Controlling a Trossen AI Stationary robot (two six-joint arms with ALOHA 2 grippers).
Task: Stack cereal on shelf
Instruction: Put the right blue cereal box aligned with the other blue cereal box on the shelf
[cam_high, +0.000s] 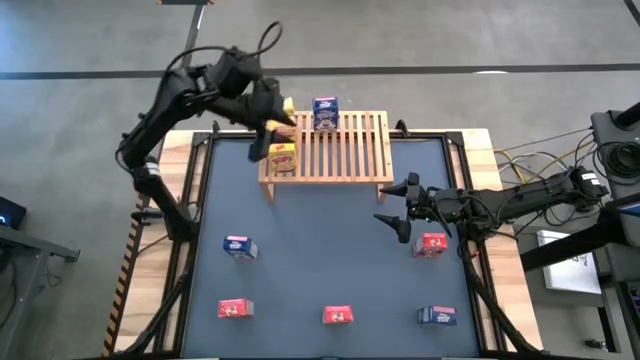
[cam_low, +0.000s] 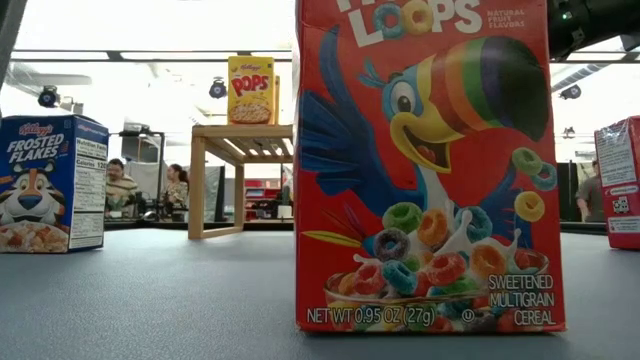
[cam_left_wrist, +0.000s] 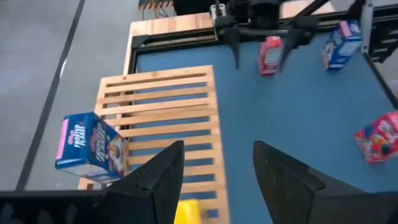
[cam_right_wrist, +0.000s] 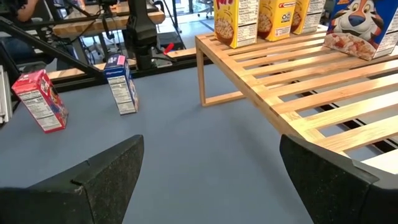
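The wooden slatted shelf stands at the table's far side. Three yellow cereal boxes and one blue box stand upright on it. My left gripper hovers partly closed over the shelf's left end; a yellow box shows below its fingers. My right gripper is open, low over the table to the right of the shelf's near edge, with a red box just beside it. In the left wrist view and the right wrist view both grippers hold nothing.
Standing on the dark tabletop are a blue box, two red boxes, a red box close to the low camera, and a blue box. Most of the shelf's slats are bare. People sit in the room behind.
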